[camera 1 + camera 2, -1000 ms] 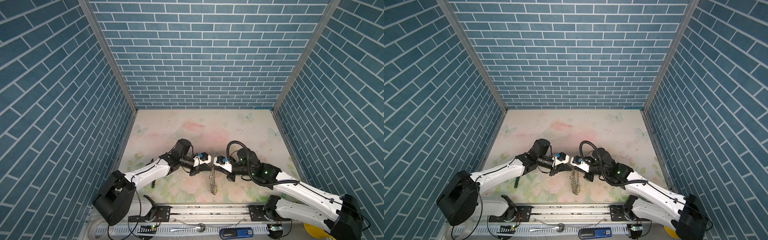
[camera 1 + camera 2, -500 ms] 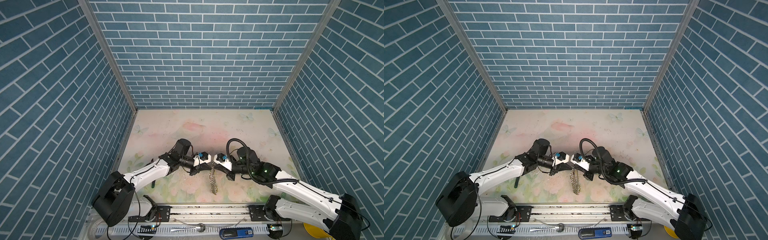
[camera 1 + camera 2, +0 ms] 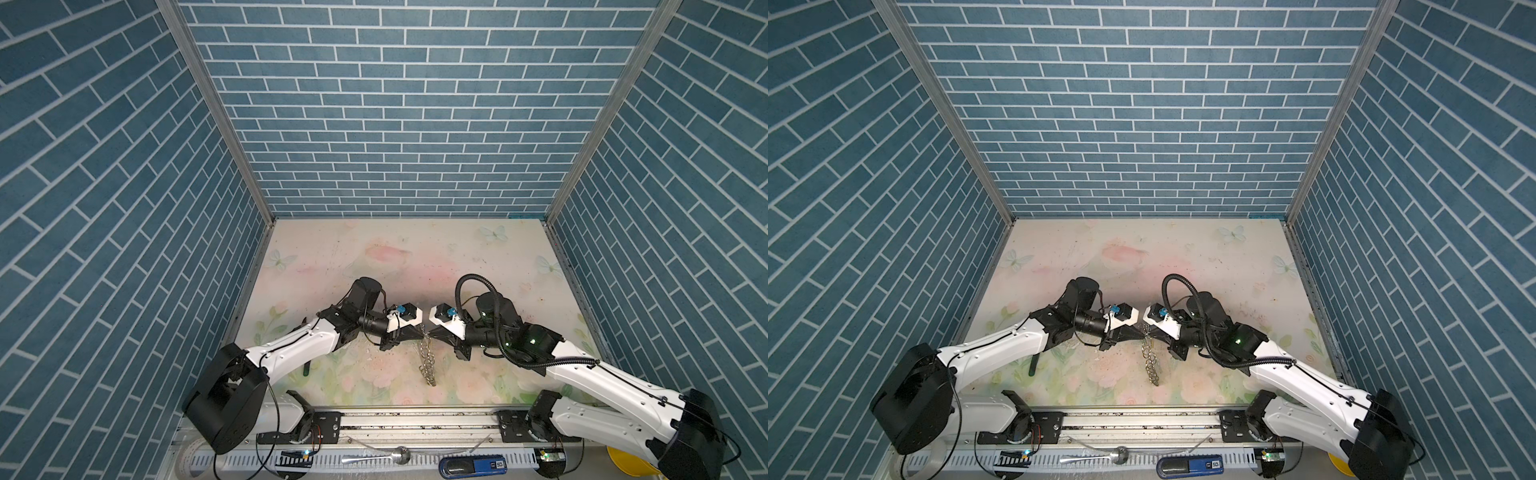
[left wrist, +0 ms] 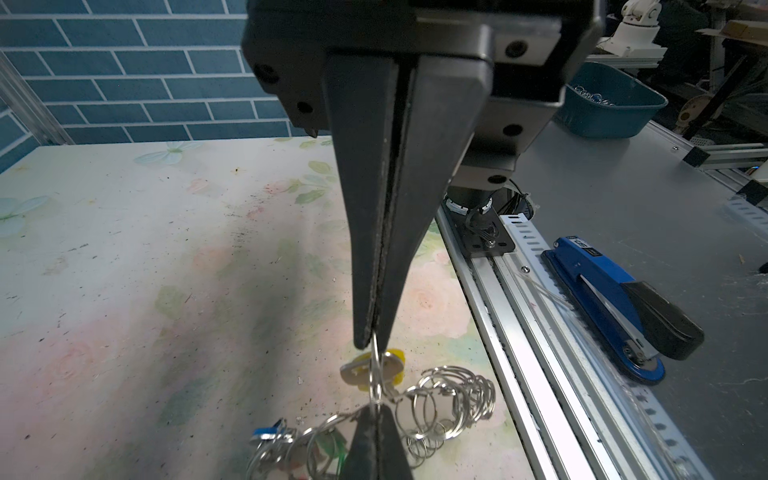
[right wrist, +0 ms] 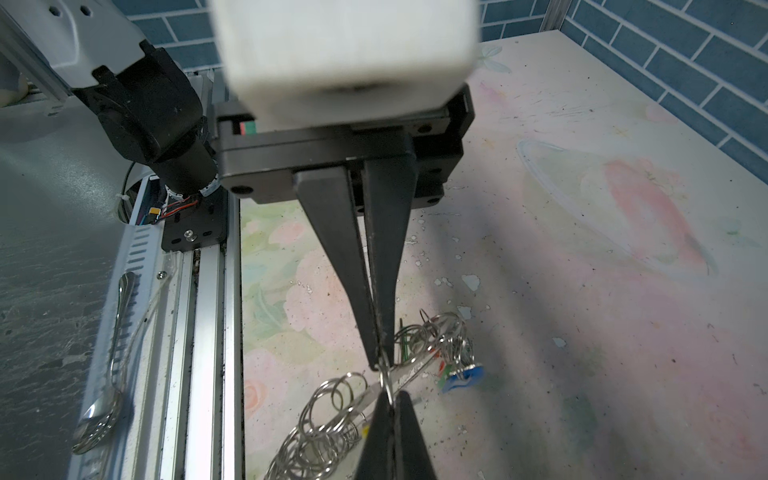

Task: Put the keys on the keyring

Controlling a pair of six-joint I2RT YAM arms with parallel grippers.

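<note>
1. Pinching one silver split ring of the keyring (image 3: 428, 365) from opposite sides, the left gripper (image 3: 419, 331) and right gripper (image 3: 432, 332) are both clamped tight, tip to tip, just beyond the middle of the front rail (image 3: 415, 420).
2. Progress looks partial: a blue-tagged key (image 5: 463, 378) sits among the rings, seemingly attached. The yellow-tagged key (image 4: 374, 370) lies at the held ring, but I cannot tell whether it is threaded.
3. Against a second ago, the right gripper has shifted slightly, and the chain hangs narrower.
</note>
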